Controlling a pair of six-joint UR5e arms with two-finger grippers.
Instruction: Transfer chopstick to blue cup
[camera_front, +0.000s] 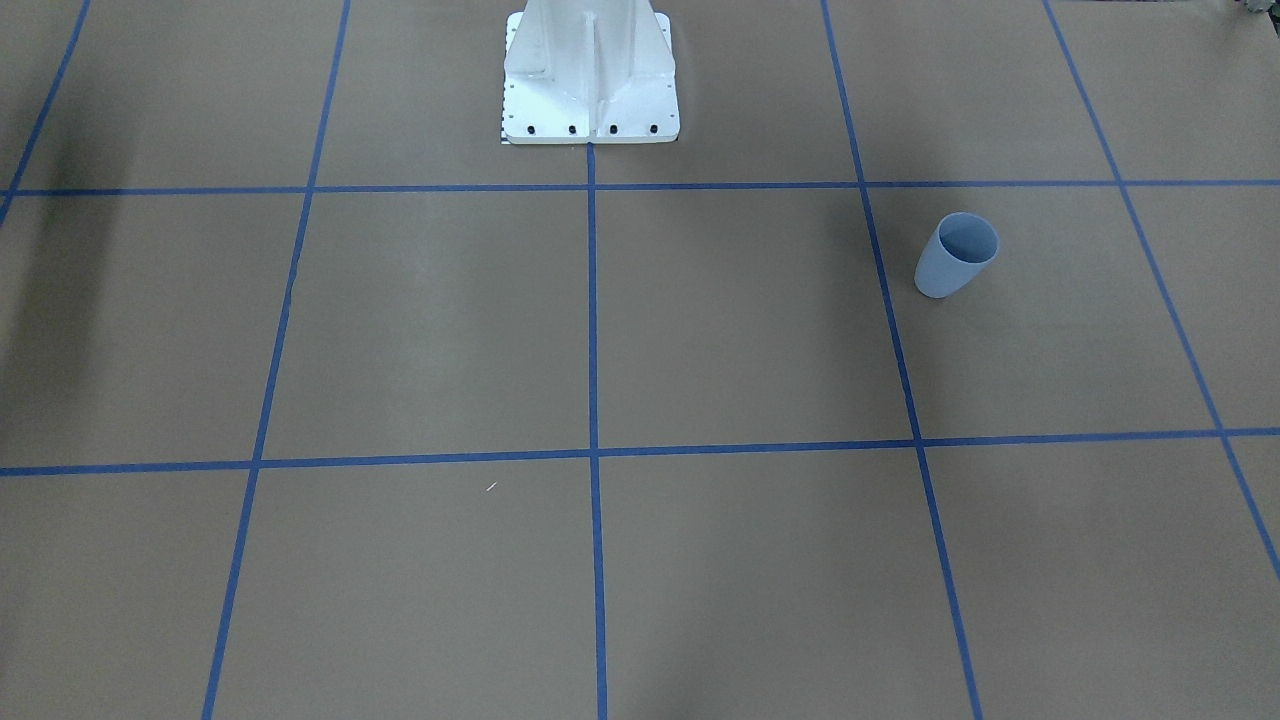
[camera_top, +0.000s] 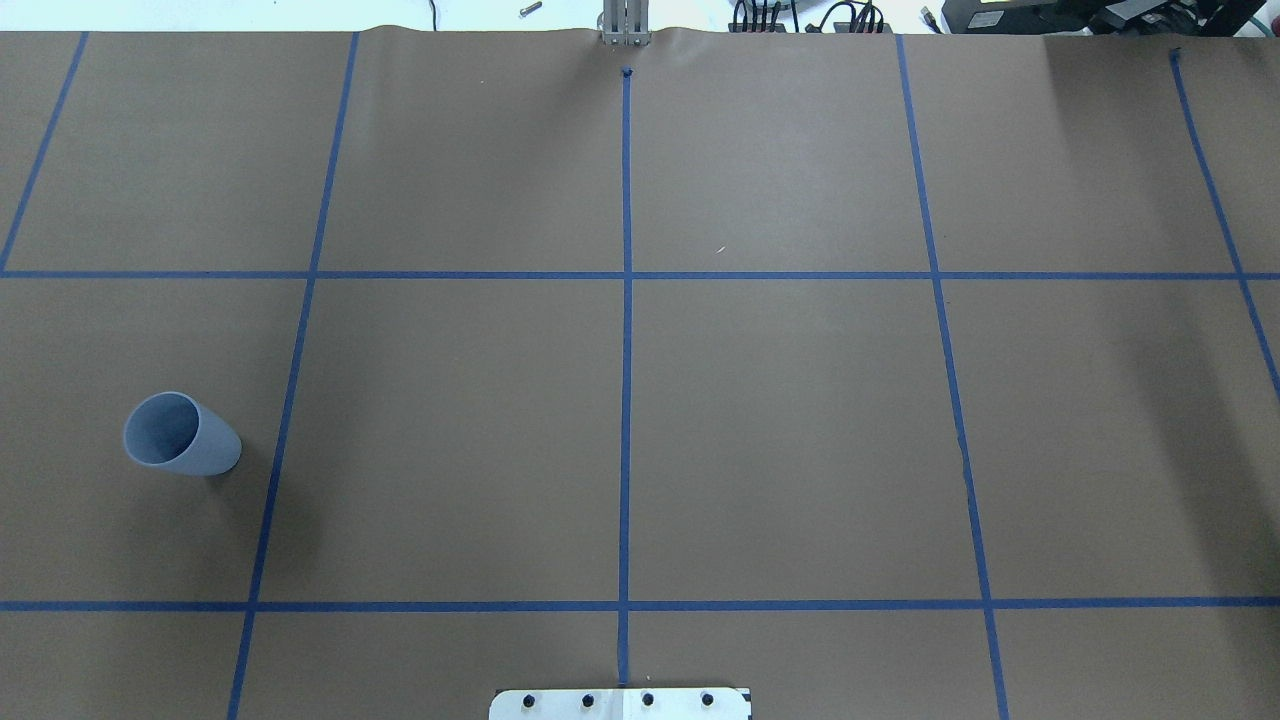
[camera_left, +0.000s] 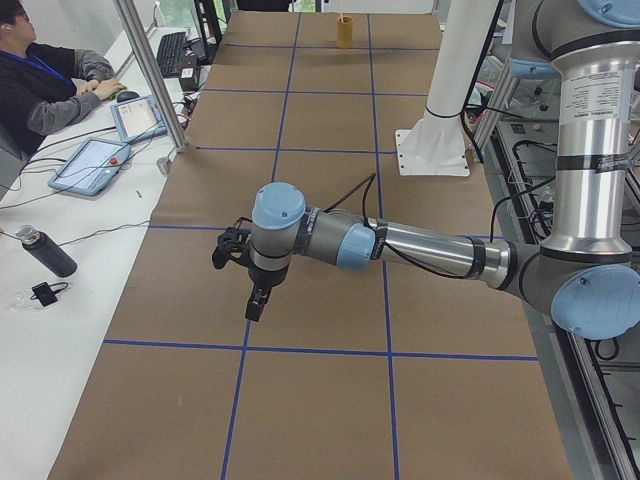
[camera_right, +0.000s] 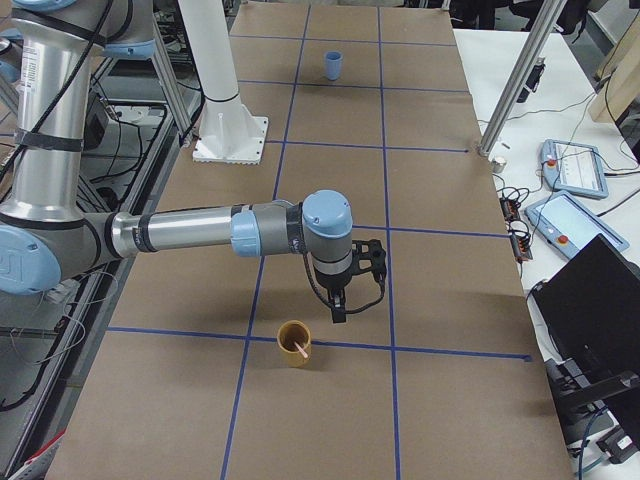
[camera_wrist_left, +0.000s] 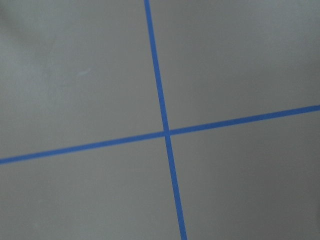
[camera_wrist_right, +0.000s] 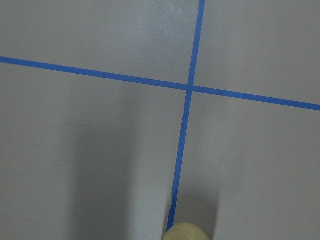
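Note:
The blue cup stands upright on the brown paper, at the left in the overhead view and far back in the exterior right view. A pale pink chopstick leans inside a yellow cup, which also shows far off in the exterior left view. My right gripper hangs just right of and above the yellow cup. My left gripper points down over bare paper. Both grippers show only in the side views, so I cannot tell whether they are open or shut.
The white robot pedestal stands at the table's middle edge. An operator sits at a side desk with tablets and a bottle. A laptop and a pendant lie beside the other end.

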